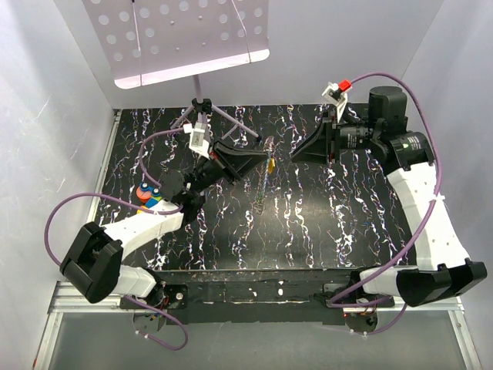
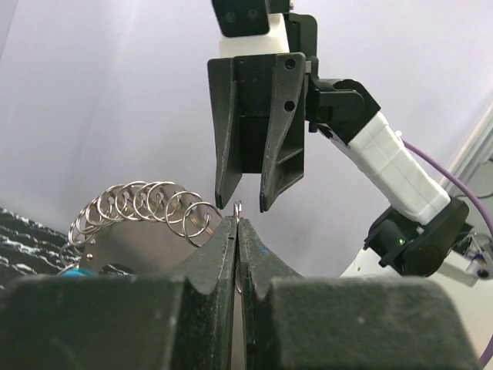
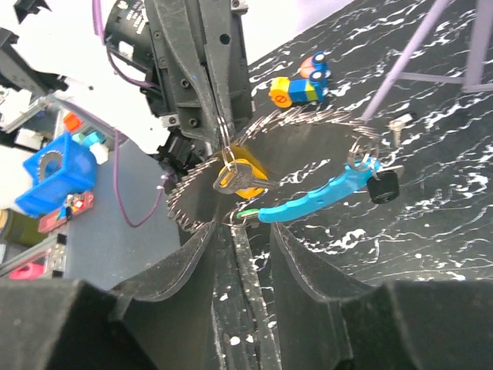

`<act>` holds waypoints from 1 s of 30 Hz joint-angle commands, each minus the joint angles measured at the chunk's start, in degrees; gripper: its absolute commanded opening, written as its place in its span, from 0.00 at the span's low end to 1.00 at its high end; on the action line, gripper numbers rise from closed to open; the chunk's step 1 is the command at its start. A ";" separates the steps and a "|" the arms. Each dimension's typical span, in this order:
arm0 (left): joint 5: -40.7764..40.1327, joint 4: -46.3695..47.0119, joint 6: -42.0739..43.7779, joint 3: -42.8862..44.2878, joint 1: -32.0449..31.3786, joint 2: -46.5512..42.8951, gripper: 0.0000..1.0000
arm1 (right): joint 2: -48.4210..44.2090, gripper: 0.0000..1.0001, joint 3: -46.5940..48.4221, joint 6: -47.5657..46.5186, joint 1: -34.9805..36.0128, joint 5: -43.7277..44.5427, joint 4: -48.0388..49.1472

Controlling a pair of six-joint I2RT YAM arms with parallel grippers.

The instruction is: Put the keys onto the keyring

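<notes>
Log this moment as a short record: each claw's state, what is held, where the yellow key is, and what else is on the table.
left claw: shut on the keyring
right claw: open, nothing between its jaws, tips close to the keyring
yellow key: hangs from the keyring below the left claw, off the table
table: black with white flecks
other: toy of coloured blocks beside the left arm

Top down; wrists close, seemingly facing, left holds keyring (image 2: pixel 239 210).
</notes>
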 commanded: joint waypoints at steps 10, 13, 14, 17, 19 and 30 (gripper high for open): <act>2.09 -7.08 -1.15 5.25 -2.05 0.70 0.00 | 4.11 0.43 12.08 -20.41 -2.34 -5.57 -16.04; 2.97 -6.81 1.65 5.86 -3.28 0.96 0.00 | 5.16 0.43 12.89 -19.54 -4.36 -8.90 -17.01; 3.58 -7.95 3.92 6.39 -3.90 0.88 0.00 | 5.43 0.43 12.80 -19.36 -4.36 -10.05 -17.44; 5.52 -12.16 12.09 8.32 -5.74 0.27 0.00 | 3.60 0.43 8.33 -15.95 -4.36 -13.83 -12.82; 5.96 -14.10 15.79 8.94 -6.45 -0.26 0.00 | 1.57 0.43 6.38 -14.78 -4.45 -12.00 -10.50; 3.68 -14.47 15.82 8.59 -6.63 -0.53 0.00 | -0.46 0.43 2.35 -8.47 -4.28 -14.10 -5.77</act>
